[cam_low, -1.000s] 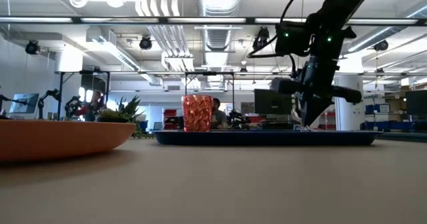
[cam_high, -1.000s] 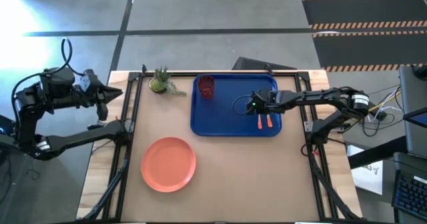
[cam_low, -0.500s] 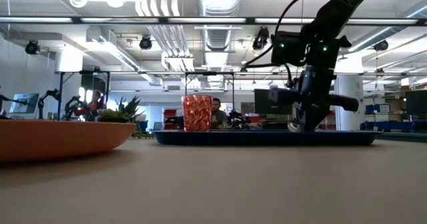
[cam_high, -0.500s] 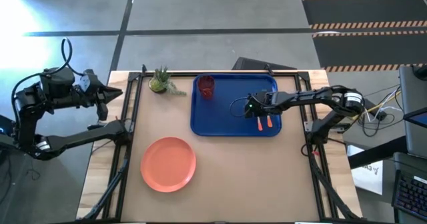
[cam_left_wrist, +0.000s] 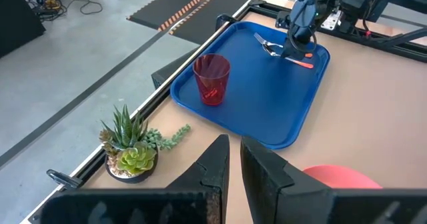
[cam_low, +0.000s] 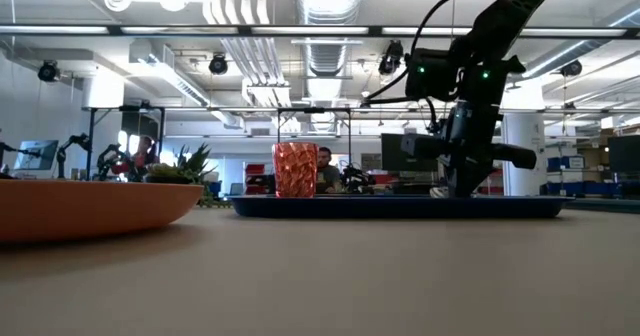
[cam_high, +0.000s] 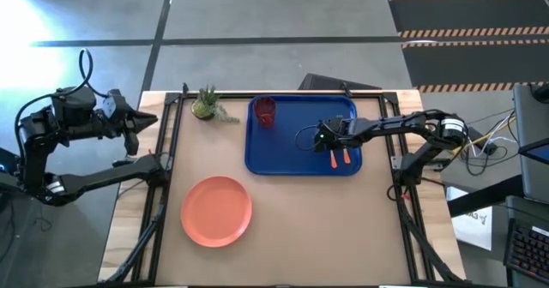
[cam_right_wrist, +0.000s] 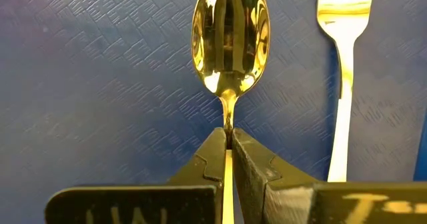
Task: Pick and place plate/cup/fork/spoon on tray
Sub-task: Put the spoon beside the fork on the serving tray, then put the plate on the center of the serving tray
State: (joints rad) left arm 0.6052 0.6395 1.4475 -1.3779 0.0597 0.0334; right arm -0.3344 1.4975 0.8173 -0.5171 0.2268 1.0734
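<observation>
Since a second ago the right gripper (cam_high: pixel 324 137) has slid inward over the blue tray (cam_high: pixel 283 155), jaws pinched tight on the spoon (cam_right_wrist: pixel 230 37) stem, fork (cam_right_wrist: pixel 343 64) beside it. Cup (cam_high: pixel 265 111) stands on the tray, plate (cam_high: pixel 216 211) on the tan table (cam_high: pixel 326 228). Left gripper (cam_high: pixel 144 121) waits closed, empty. Lettering on the jaws is unreadable.

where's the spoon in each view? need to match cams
High: spoon on the tray's right part, under the right gripper.
Low: not discernible; the right arm stands over that spot.
Left wrist: far end of tray, at the gripper.
Right wrist: centre, shaft pinched.
Shared landmark: the fork beside it.
</observation>
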